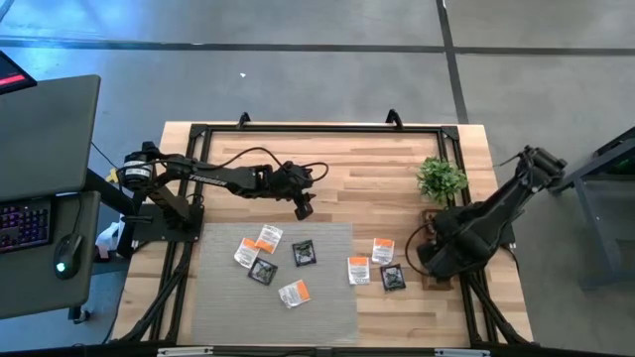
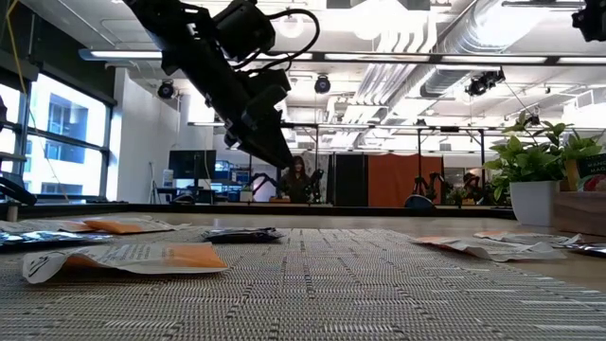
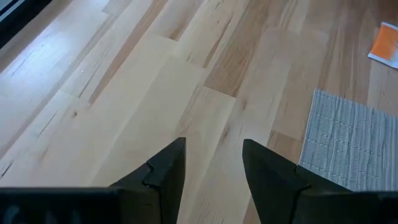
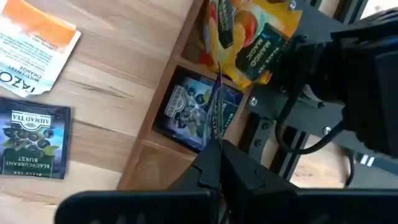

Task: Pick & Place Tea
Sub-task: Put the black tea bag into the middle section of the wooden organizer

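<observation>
Several small tea sachets lie flat on the grey mat (image 1: 273, 297) and on the wood right of it: white-and-orange ones (image 1: 268, 238) (image 1: 358, 270) and black ones (image 1: 304, 253) (image 1: 393, 277). My left gripper (image 1: 303, 206) (image 3: 211, 165) hangs open over bare wood just past the mat's far edge, touching nothing. My right gripper (image 4: 214, 171) is at the table's right side over the narrow wooden tray (image 4: 166, 102), shut on a dark sachet (image 4: 216, 112) seen edge-on. A blue-printed sachet (image 4: 186, 106) and a yellow-orange one (image 4: 249, 37) lie in the tray's compartments. My right gripper pinches the dark sachet between its two fingers by the end nearest them (image 4: 214, 146). The sachet stands edge-on, reaching out past the fingertips over the compartment holding the blue-printed sachet. Whether its free end (image 4: 217, 74) touches the tray, I cannot tell.
A small potted plant (image 1: 440, 178) stands by the tray's far end. A black metal frame (image 1: 317, 128) runs round the table. A desk with keyboard and mouse (image 1: 40, 228) stands off the table's left side. Bare wood lies beyond the mat's far edge.
</observation>
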Motion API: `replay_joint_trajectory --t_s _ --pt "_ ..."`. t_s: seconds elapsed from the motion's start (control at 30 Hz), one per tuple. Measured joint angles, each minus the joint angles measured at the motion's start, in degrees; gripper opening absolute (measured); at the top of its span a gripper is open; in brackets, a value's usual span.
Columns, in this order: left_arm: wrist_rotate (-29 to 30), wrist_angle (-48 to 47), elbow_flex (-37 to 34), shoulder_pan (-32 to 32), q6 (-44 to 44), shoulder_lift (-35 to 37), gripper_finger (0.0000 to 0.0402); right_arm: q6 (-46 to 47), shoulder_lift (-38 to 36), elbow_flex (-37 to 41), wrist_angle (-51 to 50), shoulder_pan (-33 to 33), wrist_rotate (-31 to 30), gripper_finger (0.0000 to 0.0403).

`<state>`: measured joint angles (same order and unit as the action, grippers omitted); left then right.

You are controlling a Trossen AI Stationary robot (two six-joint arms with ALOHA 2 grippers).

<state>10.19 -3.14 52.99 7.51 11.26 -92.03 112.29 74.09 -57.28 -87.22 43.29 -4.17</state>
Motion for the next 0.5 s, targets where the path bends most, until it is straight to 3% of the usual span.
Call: replay_joint_trajectory --t_s 0.27,0.5 --pt "0.1 0.0 0.0 0.0 1.2 0.0 0.0159 -1.6 5.8 0.0 -0.6 -0.2 -4.4 0.0" --pt "0.0 0.0 0.0 0.0 2.1 0.0 0.0159 -1.4 11.6 0.0 0.3 -0.6 -2.7 0.001"
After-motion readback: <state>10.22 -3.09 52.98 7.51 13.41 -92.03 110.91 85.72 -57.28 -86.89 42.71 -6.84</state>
